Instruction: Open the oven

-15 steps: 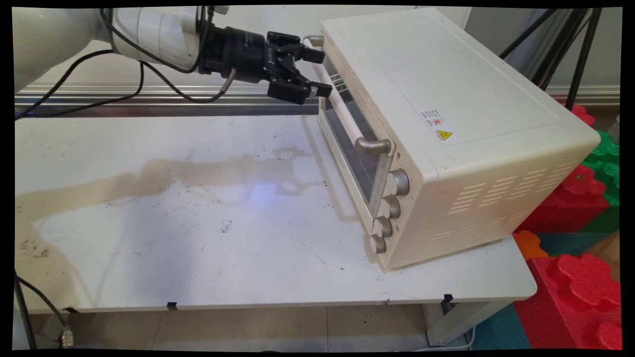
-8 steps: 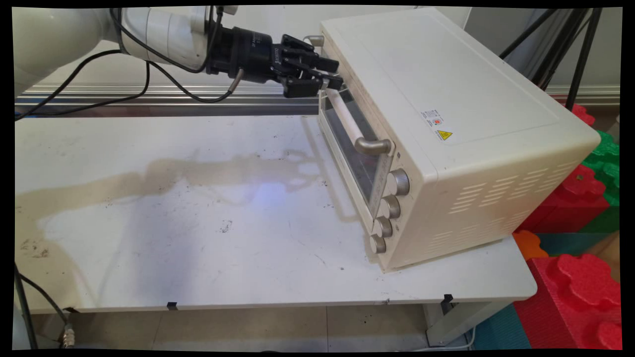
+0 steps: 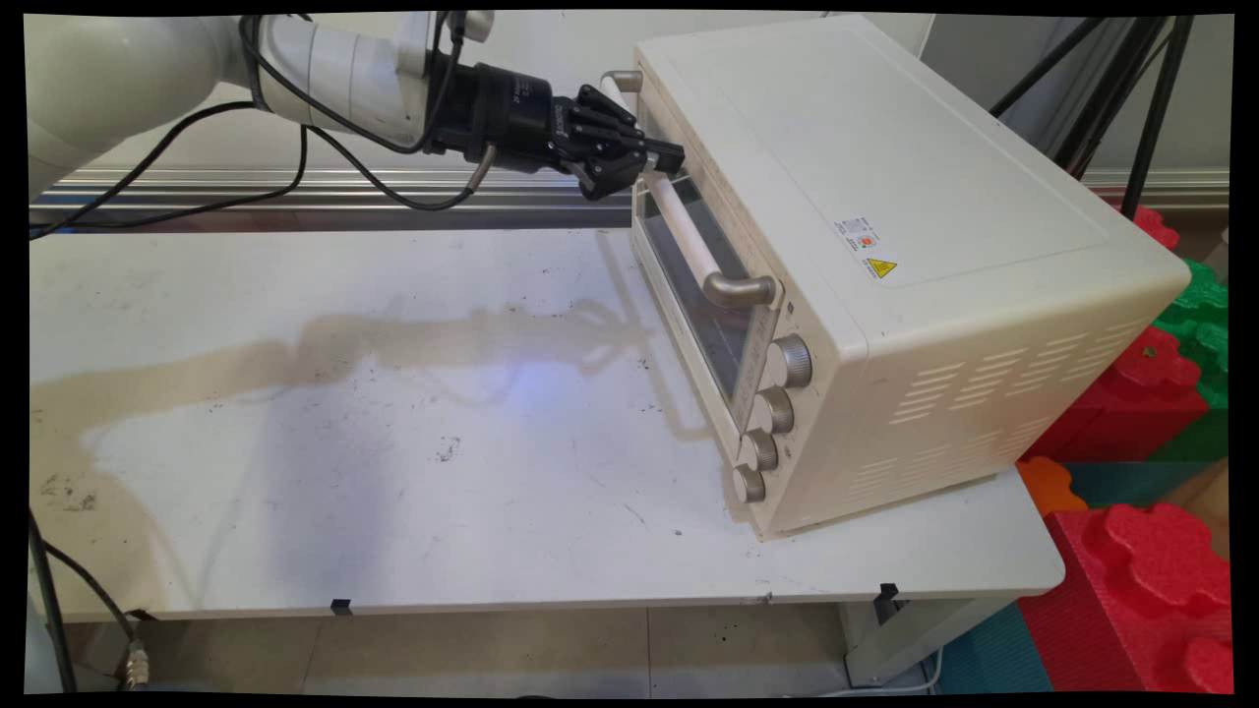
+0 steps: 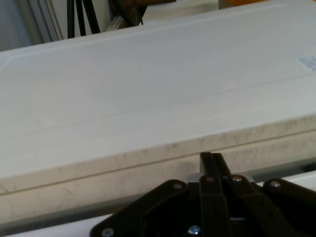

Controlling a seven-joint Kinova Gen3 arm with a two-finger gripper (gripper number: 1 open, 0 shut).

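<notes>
A cream toaster oven [image 3: 885, 197] stands on the right side of the white table [image 3: 393, 492], with its glass door facing left. A white bar handle [image 3: 689, 241] runs along the top of the door. My gripper [image 3: 661, 159] reaches in from the left and is shut on the far end of that handle, close under the oven's top edge. In the hand view the oven's flat top [image 4: 148, 84] fills the picture, and the gripper [image 4: 212, 160] has its fingertips pressed together just below the top's front edge. The door looks closed.
A column of metal knobs [image 3: 790, 362] sits on the oven's front, near the table's front edge. Red and green foam blocks [image 3: 1141, 570] are stacked off the table's right side. Black tripod legs [image 3: 1151, 108] stand behind the oven. Black cables [image 3: 344, 167] hang from the arm.
The gripper moved right to the oven's handle and its fingers went from open to shut around the handle's far end. The oven has not moved.
</notes>
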